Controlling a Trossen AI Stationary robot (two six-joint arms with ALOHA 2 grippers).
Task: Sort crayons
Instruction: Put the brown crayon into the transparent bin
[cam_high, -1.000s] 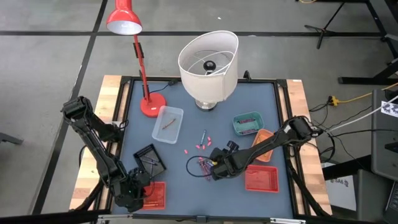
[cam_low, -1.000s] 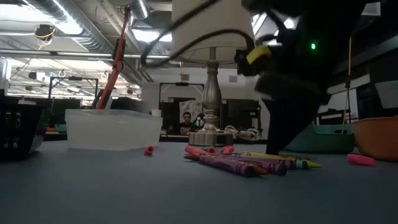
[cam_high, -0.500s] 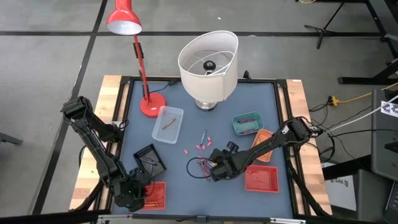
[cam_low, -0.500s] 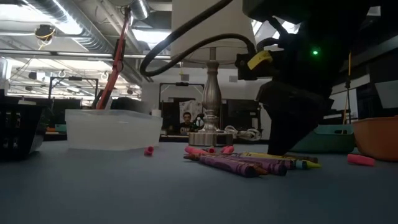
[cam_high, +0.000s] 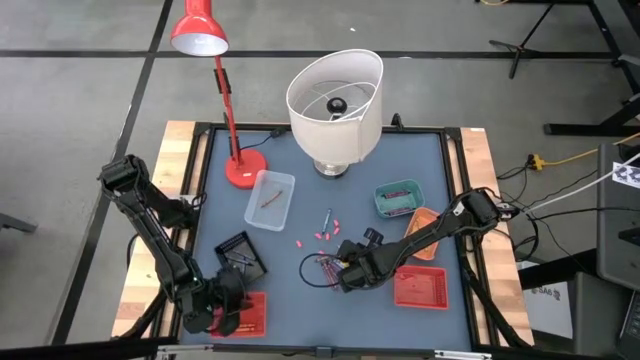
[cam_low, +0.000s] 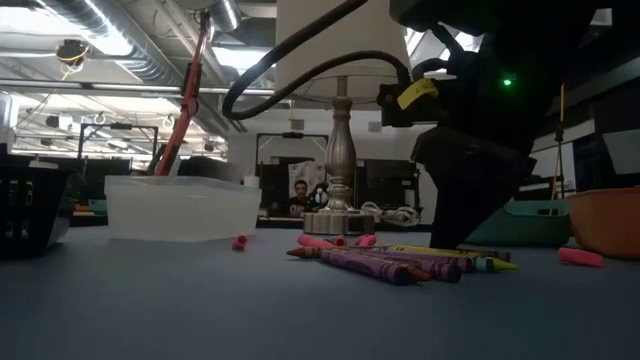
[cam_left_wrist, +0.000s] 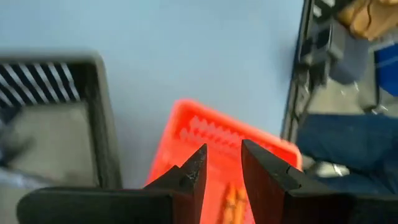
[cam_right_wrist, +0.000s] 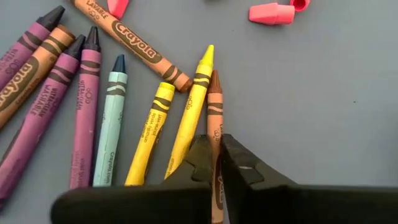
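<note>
**Right gripper is shut over a brown crayon in the loose pile**

A dark blue table (cam_high: 300, 190) inside a wooden frame carries a red desk lamp (cam_high: 222, 100), a white-shaded table lamp (cam_high: 335, 95), a clear bin (cam_high: 270, 199), a teal tray (cam_high: 399, 198), an orange tray (cam_high: 422, 222), a black tray (cam_high: 243, 256) and two red trays.

The right gripper (cam_right_wrist: 217, 163) is down on the tabletop at the crayon pile (cam_high: 328, 265). Its fingers (cam_right_wrist: 200, 158) are drawn close together over a brown crayon (cam_right_wrist: 214, 106), which lies flat and runs out ahead of the fingertips. Touching it on one side is a yellow crayon (cam_right_wrist: 193, 115), then another yellow crayon (cam_right_wrist: 149, 134), a light blue crayon (cam_right_wrist: 111, 121) and several purple crayons (cam_right_wrist: 84, 112), all fanned outward. A long tan crayon (cam_right_wrist: 127, 37) lies across beyond the tips, and pink pieces (cam_right_wrist: 270, 12) sit farther off.

The left gripper (cam_left_wrist: 219, 163) hangs over one red tray (cam_left_wrist: 211, 134), fingers (cam_left_wrist: 191, 171) slightly apart and holding nothing; orange crayons (cam_left_wrist: 231, 202) lie in the tray between them, with the black tray just beside.
</note>
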